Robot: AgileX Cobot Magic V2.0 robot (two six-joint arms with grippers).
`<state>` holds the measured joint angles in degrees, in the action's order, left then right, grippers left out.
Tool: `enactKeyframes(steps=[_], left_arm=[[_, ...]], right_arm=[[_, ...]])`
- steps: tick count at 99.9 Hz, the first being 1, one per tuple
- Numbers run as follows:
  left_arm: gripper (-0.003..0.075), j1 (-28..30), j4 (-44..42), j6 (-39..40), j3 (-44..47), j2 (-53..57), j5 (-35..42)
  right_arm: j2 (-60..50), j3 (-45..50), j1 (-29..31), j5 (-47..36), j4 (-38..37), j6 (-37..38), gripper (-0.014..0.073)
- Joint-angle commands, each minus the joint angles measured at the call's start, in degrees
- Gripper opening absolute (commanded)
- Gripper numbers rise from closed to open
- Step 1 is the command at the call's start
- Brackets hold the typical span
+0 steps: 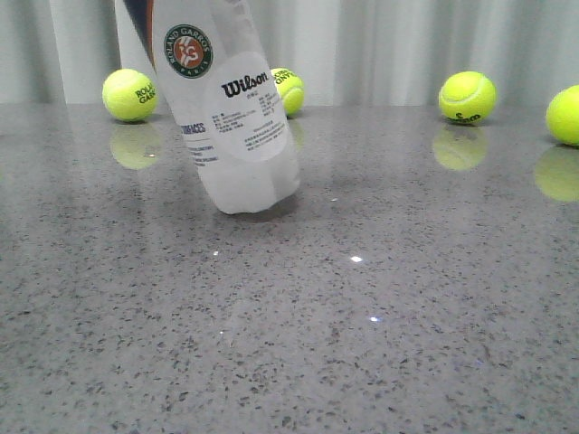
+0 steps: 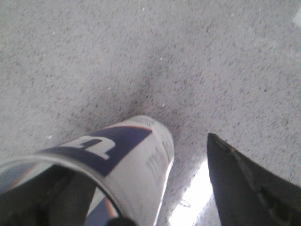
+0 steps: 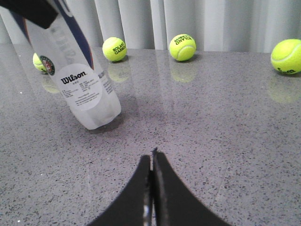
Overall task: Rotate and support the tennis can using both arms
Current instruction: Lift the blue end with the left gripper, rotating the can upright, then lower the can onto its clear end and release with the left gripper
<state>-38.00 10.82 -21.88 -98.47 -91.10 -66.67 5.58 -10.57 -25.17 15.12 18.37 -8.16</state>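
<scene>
The tennis can [image 1: 231, 117] is a clear tube with a white Wilson label and a round Roland Garros badge. It leans with its base on the grey table [image 1: 362, 298], and its top runs out of the front view. In the left wrist view the can's open rim [image 2: 127, 165] shows, with a dark finger inside its mouth. The other finger [image 2: 244, 188] stands clear of the can wall, so my left gripper [image 2: 146, 160] is open. From the right wrist view, a black part of the left gripper [image 3: 30, 12] sits at the top of the can [image 3: 84, 89]. My right gripper [image 3: 153, 157] is shut and empty, low over the table, apart from the can.
Several yellow tennis balls lie along the back of the table before a pale curtain: one [image 1: 129, 95] left of the can, one [image 1: 289, 90] behind it, two [image 1: 467, 97] [image 1: 565, 115] at the right.
</scene>
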Motion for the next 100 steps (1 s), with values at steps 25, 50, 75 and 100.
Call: enactKeyframes(steps=[25,50,75,100], left_arm=[[0.0473,-0.4,8.9,0.5,-4.2,-0.1,2.8],[0.0473,-0.4,11.3,0.5,-4.2,-0.1,2.7],[0.0465,-0.4,14.3,-1.0,-4.2,-0.1,3.0],[0.0109,-0.4,12.3,-1.0,-4.2,2.0,12.6]], right_arm=[[0.7,-1.4,0.0,-4.3,-0.1,-0.6,-0.0061],[0.7,-1.4,0.0,-4.3,-0.1,-0.6,-0.0061],[0.7,-1.4,0.0,-4.3,-0.1,-0.6,-0.0061],[0.7,-1.4,0.0,-4.3,-0.1,-0.6,-0.0061]])
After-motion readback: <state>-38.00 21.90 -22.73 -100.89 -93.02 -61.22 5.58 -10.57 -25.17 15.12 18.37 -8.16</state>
